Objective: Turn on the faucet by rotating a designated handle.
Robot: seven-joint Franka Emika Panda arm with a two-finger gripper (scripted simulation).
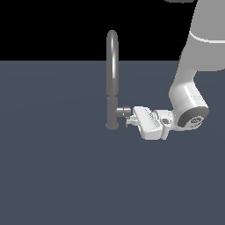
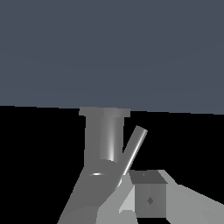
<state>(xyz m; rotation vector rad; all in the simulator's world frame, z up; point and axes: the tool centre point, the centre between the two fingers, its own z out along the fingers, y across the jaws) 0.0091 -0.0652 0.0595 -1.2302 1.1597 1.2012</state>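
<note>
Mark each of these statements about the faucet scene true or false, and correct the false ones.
1. The faucet stands upright on the dark surface. True.
2. The gripper is level with the top of the arched spout. False: it sits low, near the base, at the handle.
3. The handle juts from the faucet body toward the exterior view's right. True.
4. The arm reaches in from the exterior view's left. False: from the right.

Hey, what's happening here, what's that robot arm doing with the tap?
The white robot arm has brought its hand up against the short metal stub handle on the side of the tall grey gooseneck faucet, which stands on a dark grey surface. Whether the fingers are closed cannot be told.
</note>
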